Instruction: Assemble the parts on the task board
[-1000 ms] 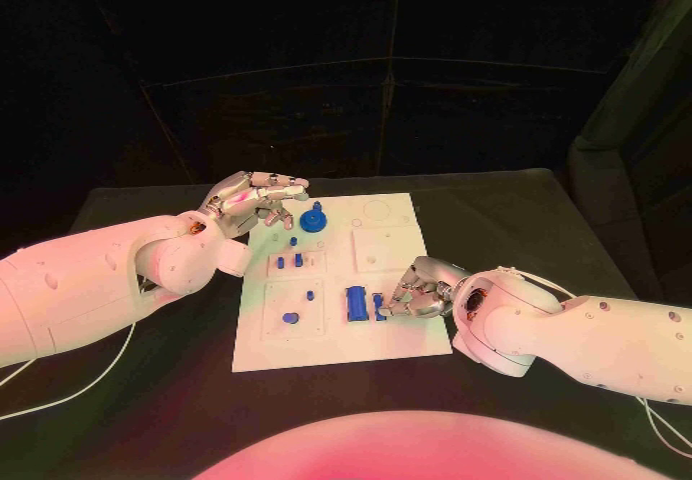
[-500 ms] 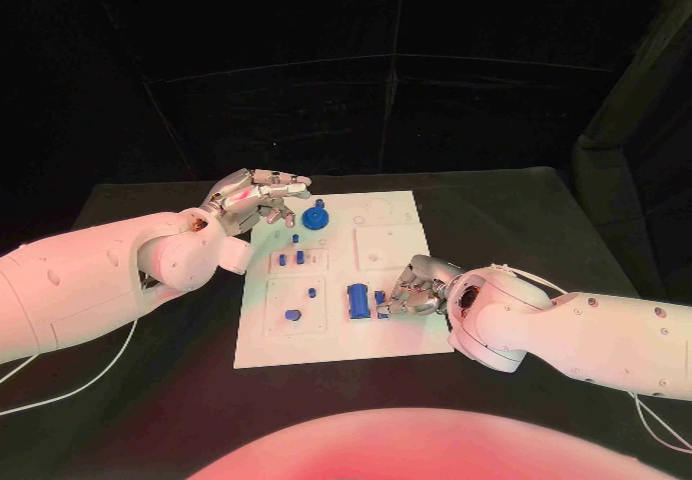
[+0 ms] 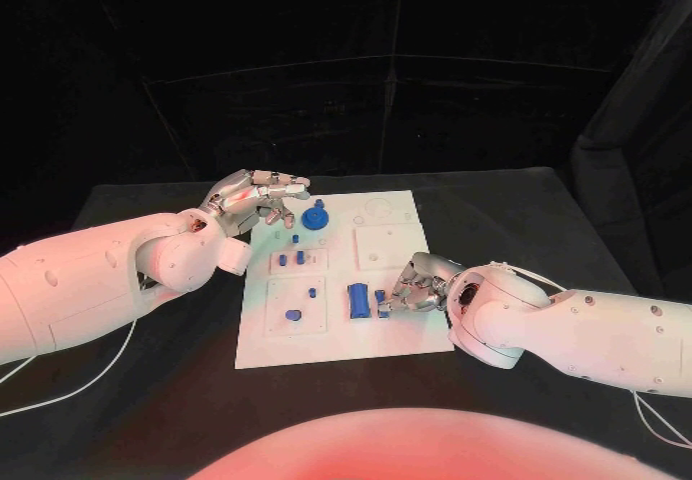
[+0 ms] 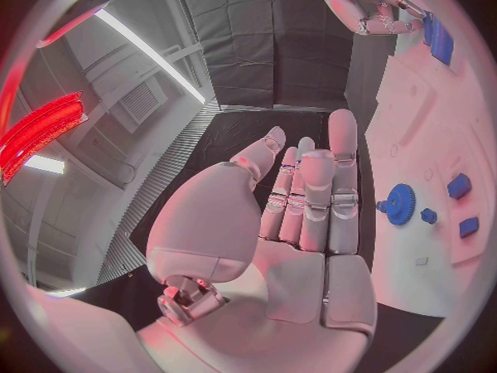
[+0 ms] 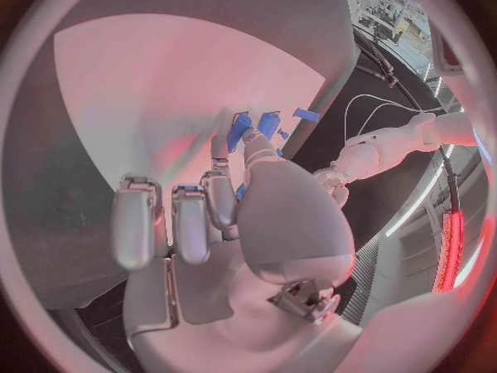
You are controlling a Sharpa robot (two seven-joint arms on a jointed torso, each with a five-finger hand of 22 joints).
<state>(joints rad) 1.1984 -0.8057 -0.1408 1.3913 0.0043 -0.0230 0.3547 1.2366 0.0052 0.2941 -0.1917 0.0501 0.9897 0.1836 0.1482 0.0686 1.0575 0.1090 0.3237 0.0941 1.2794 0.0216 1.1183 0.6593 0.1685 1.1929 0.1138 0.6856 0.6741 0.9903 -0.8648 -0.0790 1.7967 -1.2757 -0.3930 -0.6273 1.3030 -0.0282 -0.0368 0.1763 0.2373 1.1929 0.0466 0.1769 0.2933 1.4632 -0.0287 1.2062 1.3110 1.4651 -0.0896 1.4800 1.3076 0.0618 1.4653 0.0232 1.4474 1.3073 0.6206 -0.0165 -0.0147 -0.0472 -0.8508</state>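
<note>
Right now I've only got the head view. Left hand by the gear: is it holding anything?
Observer: No. In the left wrist view the left hand has a bare palm and straight fingers. The blue gear lies on the task board beside them, untouched.
Operator: Right hand?
Observer: In the right wrist view the right hand has its thumb and one fingertip against a blue part. I can't tell whether it is pinched or only touched.
Operator: Its other fingers?
Observer: The other fingers are bent in, with nothing blue at them.
</note>
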